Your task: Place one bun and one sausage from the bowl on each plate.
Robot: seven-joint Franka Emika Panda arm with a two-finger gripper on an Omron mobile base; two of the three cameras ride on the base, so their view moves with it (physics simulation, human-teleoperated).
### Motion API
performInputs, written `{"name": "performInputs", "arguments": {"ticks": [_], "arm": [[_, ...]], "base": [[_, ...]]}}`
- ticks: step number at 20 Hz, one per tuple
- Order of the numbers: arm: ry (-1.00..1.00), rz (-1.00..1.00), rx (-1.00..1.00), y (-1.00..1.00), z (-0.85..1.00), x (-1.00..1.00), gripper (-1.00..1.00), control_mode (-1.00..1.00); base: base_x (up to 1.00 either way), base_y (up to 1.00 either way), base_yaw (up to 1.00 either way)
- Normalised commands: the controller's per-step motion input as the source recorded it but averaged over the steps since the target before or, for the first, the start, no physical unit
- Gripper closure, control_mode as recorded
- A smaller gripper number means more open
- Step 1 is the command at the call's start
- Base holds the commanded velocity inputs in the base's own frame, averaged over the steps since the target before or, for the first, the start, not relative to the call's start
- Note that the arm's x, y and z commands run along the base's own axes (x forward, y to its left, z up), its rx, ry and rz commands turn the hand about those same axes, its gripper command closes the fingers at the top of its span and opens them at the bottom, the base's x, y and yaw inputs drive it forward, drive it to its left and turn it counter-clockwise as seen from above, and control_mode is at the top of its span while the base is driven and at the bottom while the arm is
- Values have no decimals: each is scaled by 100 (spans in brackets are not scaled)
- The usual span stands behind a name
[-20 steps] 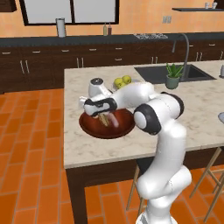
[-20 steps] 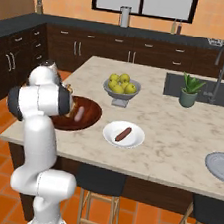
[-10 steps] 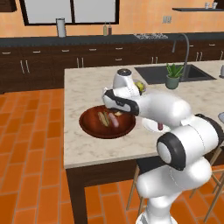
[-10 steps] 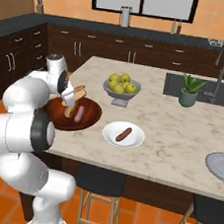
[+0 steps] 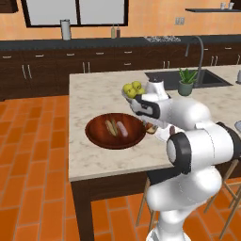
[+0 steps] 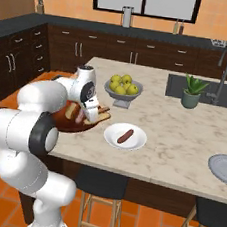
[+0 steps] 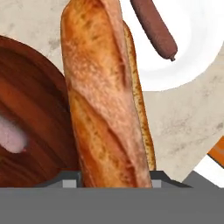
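My gripper (image 5: 149,125) is shut on a tan bun (image 7: 105,96) and holds it above the counter, between the brown wooden bowl (image 5: 99,136) and the white plate (image 6: 138,133). In the hand view the bun runs up the middle, with the bowl (image 7: 35,87) on the left and the white plate (image 7: 197,39) at the upper right. A reddish-brown sausage (image 6: 125,135) lies on that plate. A second bun (image 5: 111,126) and a pinkish sausage (image 5: 122,129) lie in the bowl. The grey plate (image 6: 224,168) sits bare at the counter's far right.
A grey bowl of yellow-green apples (image 6: 122,86) stands just behind the white plate. A potted plant (image 6: 192,91) and the sink with its tap (image 5: 200,47) are further back. Stools stand under the counter's near edge.
The arm has carried the bun from over the middle of the bowl across its rim towards the white plate. The bun left in the bowl and both sausages have not moved.
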Motion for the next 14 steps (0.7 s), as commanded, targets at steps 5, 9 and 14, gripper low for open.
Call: {"name": "performInputs", "arguments": {"ticks": [5,9,14], "arm": [[28,-1,-5,-100,-32,14,100,-100],[6,9,-10,-100,-89,27,100,-100],[-3,3,-5,-15,-24,24,-100,-100]], "base": [[0,0,0],[0,0,0],[0,0,0]]}}
